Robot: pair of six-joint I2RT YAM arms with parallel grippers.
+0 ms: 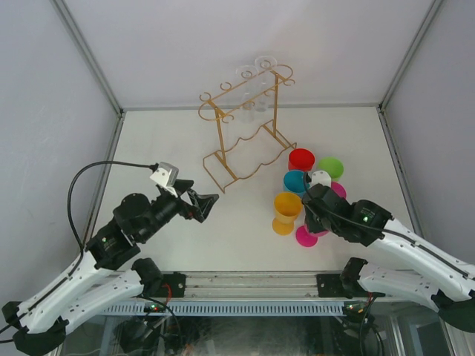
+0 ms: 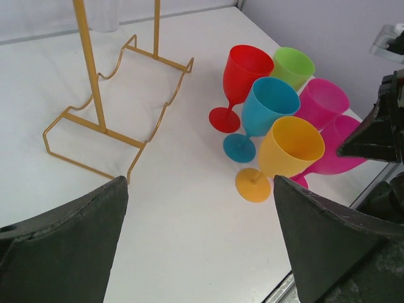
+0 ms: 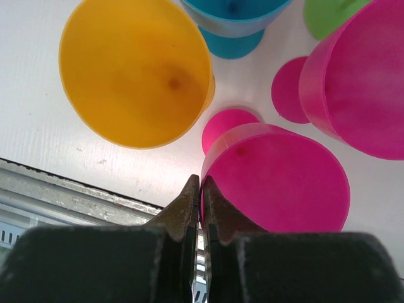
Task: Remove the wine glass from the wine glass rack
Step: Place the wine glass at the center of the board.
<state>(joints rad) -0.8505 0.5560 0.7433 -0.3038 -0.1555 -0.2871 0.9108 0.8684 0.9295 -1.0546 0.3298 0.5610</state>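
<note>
Hanging upside down from the top rails at the far end of the gold wire rack (image 2: 89, 66), the clear wine glasses (image 1: 261, 102) sat at the back of the white table (image 1: 171, 141), well apart from both arms. Their bowls pointed down and held nothing that could be made out. To the right of the rack's base stood a tight cluster of plastic goblets, all upright: a red goblet (image 2: 243, 66) and a green goblet (image 2: 293, 66) farthest back, a blue goblet (image 2: 270, 101) and a pink goblet (image 2: 322, 104) in the middle, then an orange goblet (image 2: 290, 148) and a second pink goblet (image 3: 278, 177) nearest the arms. The orange one and the near pink one showed bare insides. The left gripper (image 1: 204, 205) hung released, fingers spread wide, above bare table just left of the rack's base and holding nothing. The right gripper (image 3: 201, 186) was clenched tight, its tips right at the near pink goblet's rim; whether they touched it could not be told.
</note>
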